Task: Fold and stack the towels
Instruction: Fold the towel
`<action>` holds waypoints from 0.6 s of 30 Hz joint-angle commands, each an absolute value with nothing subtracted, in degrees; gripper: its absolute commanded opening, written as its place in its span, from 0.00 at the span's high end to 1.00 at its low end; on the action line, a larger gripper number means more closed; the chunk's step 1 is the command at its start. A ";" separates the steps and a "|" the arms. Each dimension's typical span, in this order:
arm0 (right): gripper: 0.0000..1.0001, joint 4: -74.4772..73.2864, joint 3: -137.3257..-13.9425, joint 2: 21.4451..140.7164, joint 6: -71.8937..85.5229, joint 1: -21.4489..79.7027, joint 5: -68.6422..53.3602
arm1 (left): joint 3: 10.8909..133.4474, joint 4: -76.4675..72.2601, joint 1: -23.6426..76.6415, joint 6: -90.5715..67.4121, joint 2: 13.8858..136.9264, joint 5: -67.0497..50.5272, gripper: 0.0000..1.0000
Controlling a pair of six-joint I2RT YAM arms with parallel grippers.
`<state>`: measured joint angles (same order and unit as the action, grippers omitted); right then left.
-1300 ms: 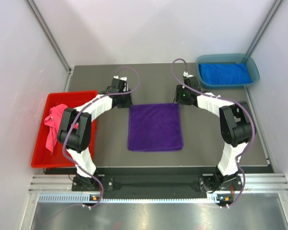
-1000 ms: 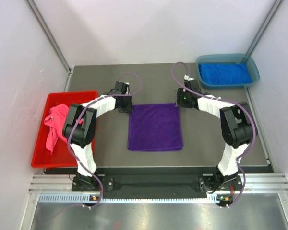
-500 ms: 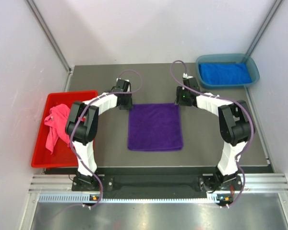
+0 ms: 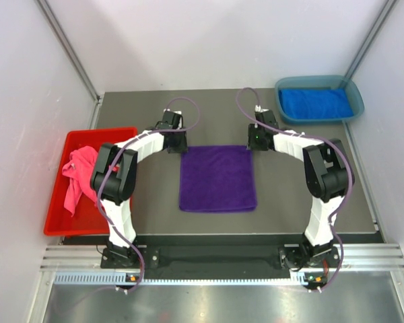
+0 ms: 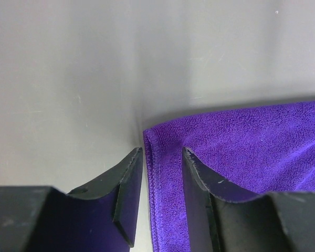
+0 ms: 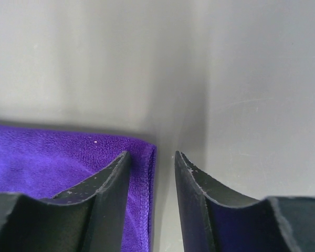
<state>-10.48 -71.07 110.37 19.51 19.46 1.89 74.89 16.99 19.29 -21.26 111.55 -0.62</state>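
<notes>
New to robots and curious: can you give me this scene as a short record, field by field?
Purple towel: flat on table, not yet folded
Left gripper: open, astride the towel's far left corner
Right gripper: open, astride its far right corner
Pink towel: crumpled in red bin, left side
Blue towel: in teal tray, far right

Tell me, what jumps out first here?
A purple towel lies flat in the middle of the table, with the left gripper and right gripper each open around a far corner. A pink towel sits crumpled in the red bin at left, a blue towel in the teal tray far right.
</notes>
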 commanded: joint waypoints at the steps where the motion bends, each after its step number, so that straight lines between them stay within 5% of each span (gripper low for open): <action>1: 0.61 -10.11 -74.00 111.53 18.90 20.04 2.46 | 75.85 15.29 19.42 -21.18 108.63 -1.58 0.59; 18: 0.67 -8.79 -73.30 111.36 19.51 20.39 1.67 | 74.80 12.92 19.42 -20.48 111.27 0.35 0.59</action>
<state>-10.70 -72.44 112.16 19.53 19.77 1.87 75.66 16.51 19.29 -20.99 112.18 0.30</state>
